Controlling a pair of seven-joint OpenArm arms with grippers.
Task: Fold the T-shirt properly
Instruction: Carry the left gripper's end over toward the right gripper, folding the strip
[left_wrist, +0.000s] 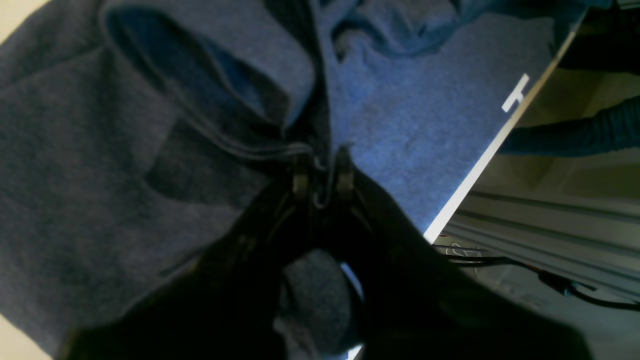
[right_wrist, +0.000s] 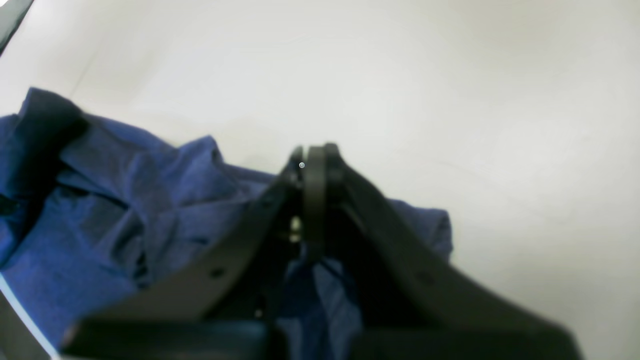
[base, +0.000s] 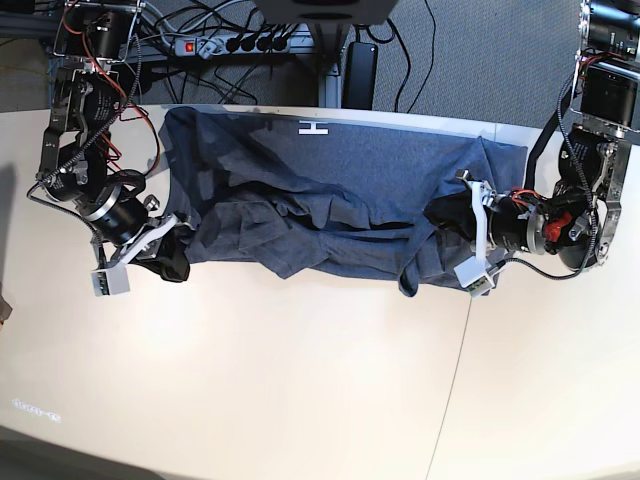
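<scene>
Closest to me is just bare cream table, with a thin seam line running across it over on the right side.

Further in, the T-shirt is stretched out sideways along the back half of the table, crumpled and bunched rather than flat, with its front edge rucked up into ridges. Its far edge reaches the back edge of the table, by a little white H-shaped mark.

The left gripper is at the end of the shirt that's on the right from the base camera. Its jaws are nearly together with a thin fold of hem pinched between them, so it's clamped on the fabric. From its wrist camera you see loose cloth bunched up on both sides of the fingers.

The right gripper is at the opposite end, jaws fully closed. Blue fabric is piled just behind and under it, but I can't tell whether it has hold of any.

Past the table: a power strip and tangled cables on grey floor.
</scene>
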